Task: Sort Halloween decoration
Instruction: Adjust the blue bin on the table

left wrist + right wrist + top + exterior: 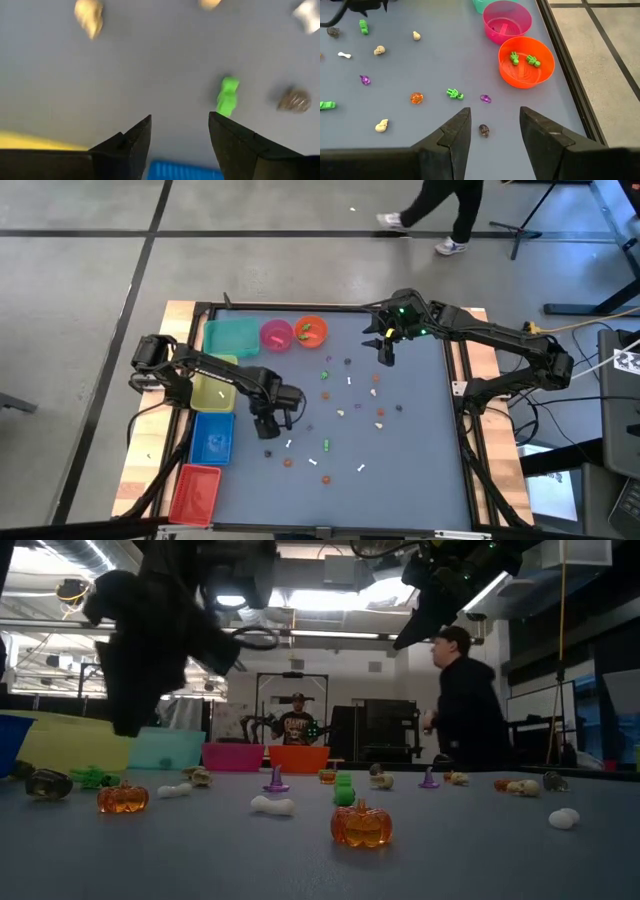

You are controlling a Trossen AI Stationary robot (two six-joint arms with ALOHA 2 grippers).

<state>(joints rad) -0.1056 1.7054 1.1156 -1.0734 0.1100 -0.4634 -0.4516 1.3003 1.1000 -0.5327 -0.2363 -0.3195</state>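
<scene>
Halloween trinkets [416, 98], tiny plastic, white/orange/green/purple: most scattered on grey table [420, 450]; two green ones in round orange bowl [526, 61]. Left gripper [180, 137]: fingers apart, empty, near green figure [227, 97]. Right gripper [495, 127]: apart, empty, above dark skull [484, 130]. Step: between picks, prob. Next: lower over one piece, close

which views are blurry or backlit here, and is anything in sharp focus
Low view: bright ceiling lights behind leave both arms as dark silhouettes; the near orange pumpkin is sharp. Left wrist view: soft throughout, the green figure and pale trinkets smeared. Right wrist view: evenly lit and crisp, the orange bowl clear. High view: even light, trinkets tiny.
</scene>
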